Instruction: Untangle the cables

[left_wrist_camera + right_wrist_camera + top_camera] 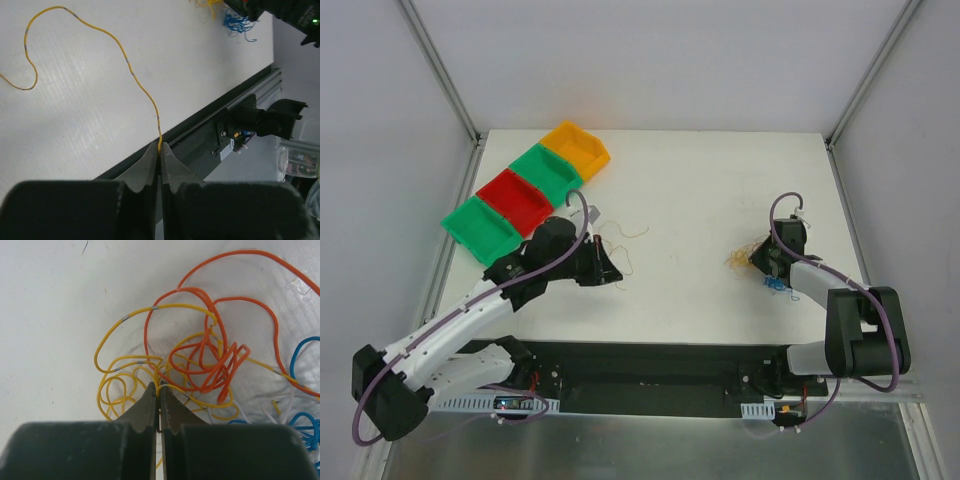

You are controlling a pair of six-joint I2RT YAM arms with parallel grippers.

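The cables are split in two places. A clump (748,258) of thin orange (210,355), yellow (117,387) and blue (302,357) wires lies on the right of the white table. My right gripper (160,388) is low over it, shut on a yellow wire at the clump's near edge. One long yellow wire (125,55) snakes across the table left of centre. My left gripper (160,148) is shut on the end of it. The same gripper (611,270) shows in the top view beside loose wire loops (625,235). The clump (235,20) appears far off in the left wrist view.
Four bins stand in a diagonal row at the back left: green (480,228), red (517,198), green (545,168), orange (577,148). A black rail (650,375) runs along the table's near edge. Frame posts rise at the back corners.
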